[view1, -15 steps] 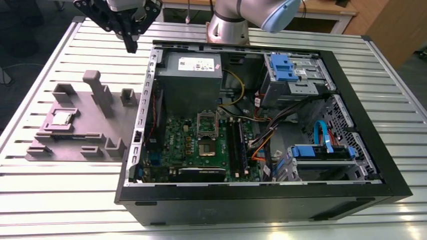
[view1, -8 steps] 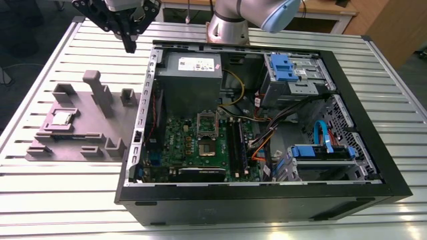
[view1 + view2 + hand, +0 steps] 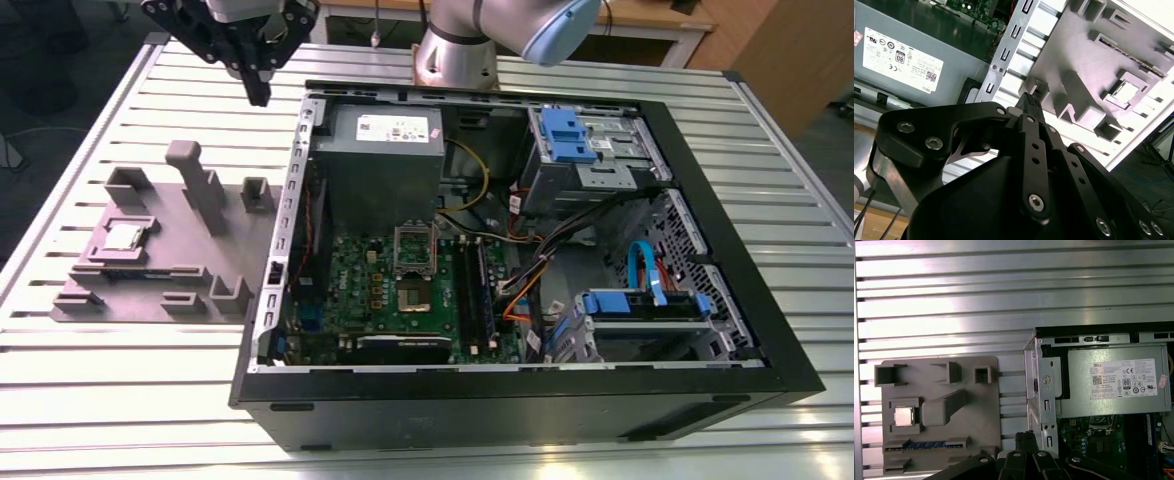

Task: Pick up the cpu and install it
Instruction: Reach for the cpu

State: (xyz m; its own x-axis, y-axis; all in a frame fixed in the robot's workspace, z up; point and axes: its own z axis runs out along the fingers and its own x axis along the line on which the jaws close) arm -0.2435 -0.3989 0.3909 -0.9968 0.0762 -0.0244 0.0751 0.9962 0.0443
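Note:
The cpu (image 3: 127, 236) is a small silver square lying flat in a recess of the grey fixture (image 3: 94, 290) on the table, at the exterior view's left. It is also visible in both wrist views, as the cpu (image 3: 903, 416) and the cpu (image 3: 1126, 92). My gripper (image 3: 256, 93) hangs high above the table near the case's back left corner, well away from the chip. Its black fingertips (image 3: 1029, 101) are pressed together with nothing between them. The motherboard socket (image 3: 414, 297) lies bare inside the open computer case (image 3: 694, 180).
The case holds a grey power supply (image 3: 380, 135), blue drive brackets (image 3: 567, 135) and loose cables (image 3: 534, 265). Upright grey posts (image 3: 198, 185) rise from the fixture close to the chip. A slatted metal tabletop (image 3: 160, 90) surrounds everything.

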